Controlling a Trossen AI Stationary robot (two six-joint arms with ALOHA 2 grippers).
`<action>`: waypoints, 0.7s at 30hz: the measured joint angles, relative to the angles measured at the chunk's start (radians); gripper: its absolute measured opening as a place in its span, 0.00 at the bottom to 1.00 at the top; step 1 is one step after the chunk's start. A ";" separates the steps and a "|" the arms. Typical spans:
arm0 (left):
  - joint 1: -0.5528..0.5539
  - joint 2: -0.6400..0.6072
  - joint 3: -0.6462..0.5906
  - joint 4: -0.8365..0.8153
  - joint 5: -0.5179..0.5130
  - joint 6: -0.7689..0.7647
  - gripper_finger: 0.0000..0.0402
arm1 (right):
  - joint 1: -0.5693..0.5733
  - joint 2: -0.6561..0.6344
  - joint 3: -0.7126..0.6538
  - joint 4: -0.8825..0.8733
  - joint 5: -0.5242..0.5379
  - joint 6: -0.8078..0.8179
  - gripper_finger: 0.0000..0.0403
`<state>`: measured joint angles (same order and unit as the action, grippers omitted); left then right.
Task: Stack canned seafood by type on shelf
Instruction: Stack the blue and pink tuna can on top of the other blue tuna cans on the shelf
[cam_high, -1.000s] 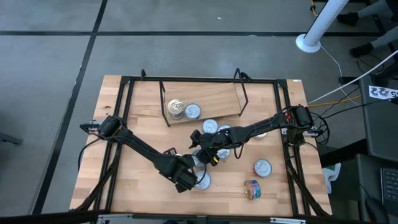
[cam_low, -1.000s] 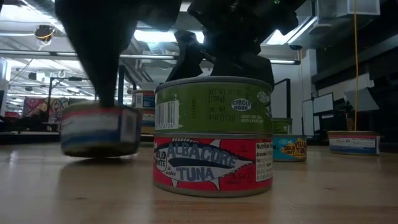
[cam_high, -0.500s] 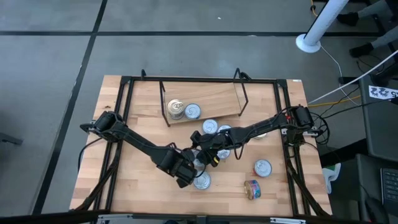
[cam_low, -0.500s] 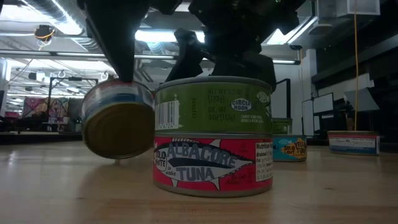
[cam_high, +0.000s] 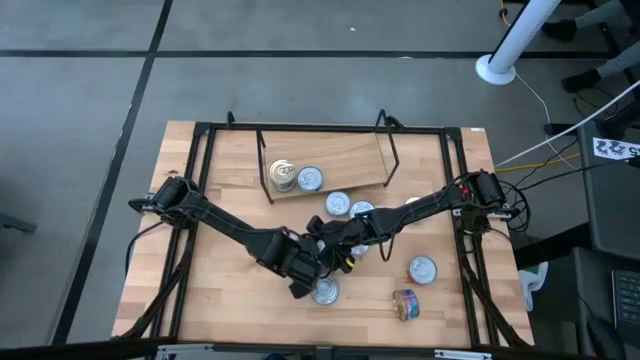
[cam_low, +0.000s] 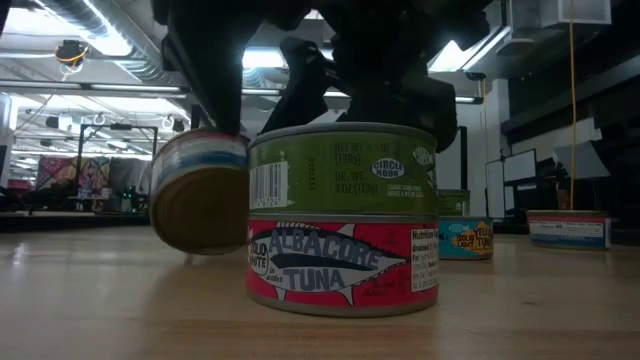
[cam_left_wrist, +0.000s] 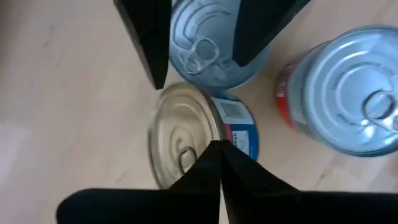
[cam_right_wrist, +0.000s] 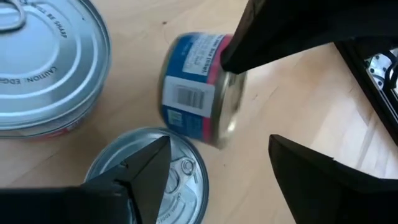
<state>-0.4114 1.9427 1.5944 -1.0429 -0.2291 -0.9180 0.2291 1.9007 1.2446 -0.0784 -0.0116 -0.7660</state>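
A blue-and-red-labelled can (cam_right_wrist: 198, 87) hangs tipped, its gold bottom (cam_low: 200, 205) facing the near edge, with my left gripper (cam_left_wrist: 217, 148) shut on it near mid-table (cam_high: 303, 272). My right gripper (cam_right_wrist: 219, 144) is open just beyond it, its fingers standing on either side of a silver-lidded can (cam_right_wrist: 155, 183) below them. A green can (cam_low: 342, 168) is stacked on a red tuna can (cam_low: 342, 265) beside the tipped can. The shelf (cam_high: 345, 158) at the far side bears a gold-lidded can (cam_high: 283, 177) and a silver-lidded can (cam_high: 311, 180). My left gripper has its shut fingertips on the tipped can's lid rim (cam_left_wrist: 210, 134), beside the pull ring; whether rim or ring is pinched I cannot tell. The fingers come steeply from above. The can hangs tilted below them, its lower edge (cam_low: 188, 250) at or just above the table.
Loose cans stand in front of the shelf (cam_high: 338, 204) and toward the right (cam_high: 422, 268); a multicoloured can (cam_high: 405, 303) lies on its side near the front. A red-sided can (cam_left_wrist: 351, 93) stands close by. Black rails (cam_high: 205, 190) frame the tabletop.
My left gripper has risen and gone toward the far right, toward my right gripper and the stack. The blue-and-red can, less tilted before, has tipped up with its bottom facing the near edge and travelled along with the fingers.
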 joint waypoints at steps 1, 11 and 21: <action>0.000 0.000 0.000 0.009 0.007 0.000 0.00 | 0.000 0.000 0.000 0.000 0.000 0.000 0.67; 0.004 0.000 0.000 -0.011 0.019 0.031 0.00 | 0.000 0.000 0.000 0.000 0.000 0.002 0.67; 0.039 0.000 0.000 -0.028 0.030 0.058 0.00 | -0.001 0.000 0.000 0.000 0.001 0.003 0.67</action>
<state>-0.3720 1.9427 1.5948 -1.0708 -0.1991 -0.8602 0.2283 1.9007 1.2446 -0.0780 -0.0109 -0.7631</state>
